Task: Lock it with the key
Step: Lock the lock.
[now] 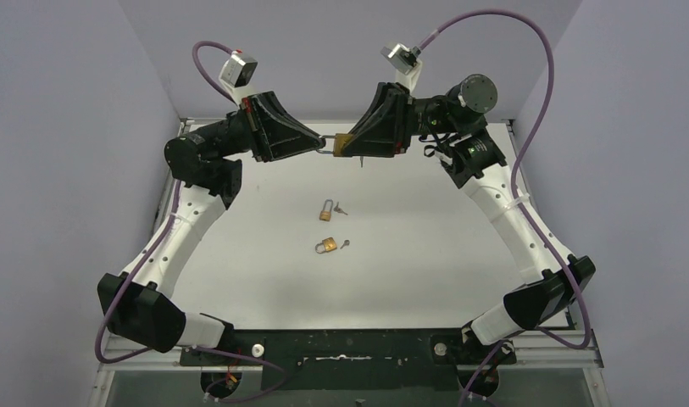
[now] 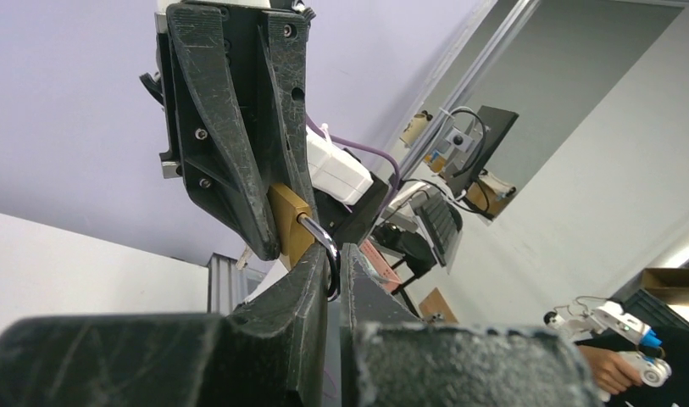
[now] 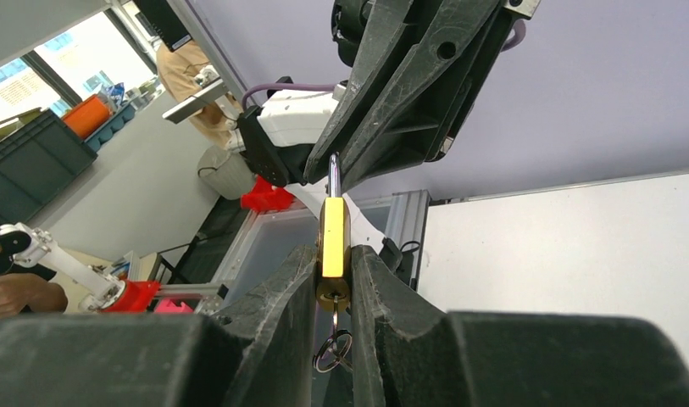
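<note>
A white table [image 1: 408,280] is seen from above, closed in by pale panels [image 1: 69,127] at the left, right and far sides, and two small brass padlocks are found lying flat near its middle, well apart from every edge. The farther padlock [image 1: 325,211] is laid with its shackle pointing toward the far side, and a small key [image 1: 341,209] is seen just beside it on the right. The nearer padlock [image 1: 326,247] is turned with its shackle to the left and a second key [image 1: 345,244] is placed just to its right; whether either key is touching its lock cannot be told.
</note>
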`<action>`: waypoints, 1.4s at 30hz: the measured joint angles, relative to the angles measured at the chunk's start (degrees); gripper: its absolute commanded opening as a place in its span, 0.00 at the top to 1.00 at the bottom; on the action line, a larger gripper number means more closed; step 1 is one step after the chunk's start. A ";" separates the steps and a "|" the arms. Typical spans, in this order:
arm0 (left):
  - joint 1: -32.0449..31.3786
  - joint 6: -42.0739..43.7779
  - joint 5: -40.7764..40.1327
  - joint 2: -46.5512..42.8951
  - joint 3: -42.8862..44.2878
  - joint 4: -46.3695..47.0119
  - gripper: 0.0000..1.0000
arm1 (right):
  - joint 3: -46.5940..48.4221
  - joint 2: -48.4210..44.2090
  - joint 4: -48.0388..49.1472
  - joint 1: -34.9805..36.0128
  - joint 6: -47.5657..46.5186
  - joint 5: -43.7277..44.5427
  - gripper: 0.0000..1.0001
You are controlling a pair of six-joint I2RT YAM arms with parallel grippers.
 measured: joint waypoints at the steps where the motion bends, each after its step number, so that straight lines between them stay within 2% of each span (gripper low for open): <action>1: 0.00 1.07 -0.39 -0.46 -0.48 -0.39 1.00 | 0.00 -0.07 -0.20 0.02 -0.04 0.22 1.00; 7: -0.04 4.74 -2.10 -1.46 -1.53 -0.96 1.00 | 0.00 -0.37 -0.85 0.52 -0.70 2.14 1.00; 21: 0.00 7.45 -5.18 -1.01 -1.75 -0.59 1.00 | 0.00 -1.09 -4.66 1.36 -5.29 6.27 1.00; 27: -0.02 9.03 -8.87 -1.84 -4.02 0.98 1.00 | 0.00 -0.79 -2.27 1.57 -2.05 7.72 1.00; 36: -0.28 11.37 -12.59 -3.56 -5.09 2.12 1.00 | 0.00 0.83 7.91 2.12 6.62 9.44 1.00; 38: -0.31 11.52 -12.87 -3.65 -5.14 2.10 1.00 | 0.20 0.61 6.34 2.29 5.05 10.23 1.00; 42: -0.59 11.69 -13.81 -3.52 -5.70 1.64 1.00 | 1.99 -0.61 -3.13 2.78 -2.73 13.31 1.00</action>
